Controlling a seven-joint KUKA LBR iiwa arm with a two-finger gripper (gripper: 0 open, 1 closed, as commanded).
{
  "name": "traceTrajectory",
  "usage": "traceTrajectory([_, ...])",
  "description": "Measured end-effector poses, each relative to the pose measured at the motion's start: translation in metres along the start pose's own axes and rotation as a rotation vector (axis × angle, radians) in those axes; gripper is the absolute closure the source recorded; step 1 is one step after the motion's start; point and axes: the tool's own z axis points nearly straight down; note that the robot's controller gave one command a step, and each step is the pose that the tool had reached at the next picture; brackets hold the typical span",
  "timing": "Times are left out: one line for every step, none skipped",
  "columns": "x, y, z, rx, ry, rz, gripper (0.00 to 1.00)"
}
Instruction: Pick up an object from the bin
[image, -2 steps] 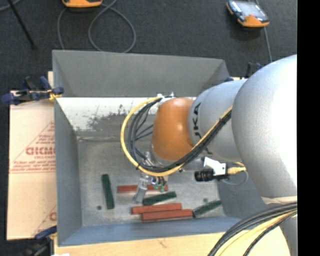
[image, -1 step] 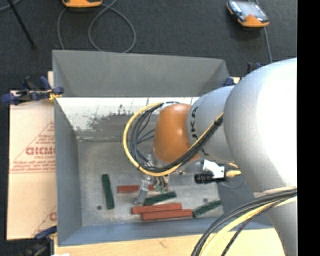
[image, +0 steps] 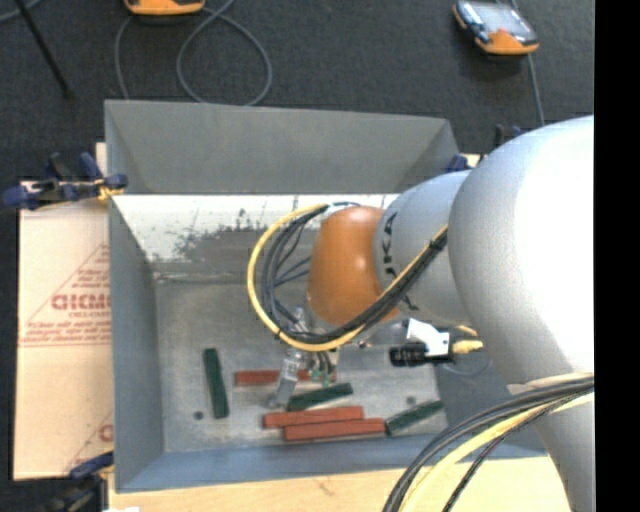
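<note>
- Camera view: the arm (image: 520, 250) reaches in from the right and hangs low over the grey metal bin (image: 132, 340). Its orange cover (image: 345, 265) and a loop of yellow and black cables (image: 262, 275) sit above the middle of the bin's floor.
- The claw (image: 296, 382) points down below the orange cover. It is close to the floor in the near half of the bin, about midway between the left and right walls.
- Whether the claw is apart or together cannot be told, since its tip is small and partly covered by the wrist.
- The things nearest it are a short red-brown bar (image: 256, 378), lying flat just to its left, and a slanted dark green stick (image: 322, 395), just to its right on the nearer side. Whether the claw touches either one cannot be told.
- Closer to the near wall, a rear long red-brown bar (image: 312, 416) and a front long red-brown bar (image: 335, 430) lie side by side across the bin, touching along their length.
- A right green stick (image: 414, 417) lies slanted just past the right ends of those bars, beneath the arm.
- A left green stick (image: 215, 382) lies alone, well apart to the left, running roughly from back to front.
</note>
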Motion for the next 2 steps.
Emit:
traceTrajectory([-0.001,0.000,-0.001,-0.002,-0.002,0.001,1.00])
traceTrajectory([-0.003,0.001,-0.061,-0.006,-0.006,0.001,1.00])
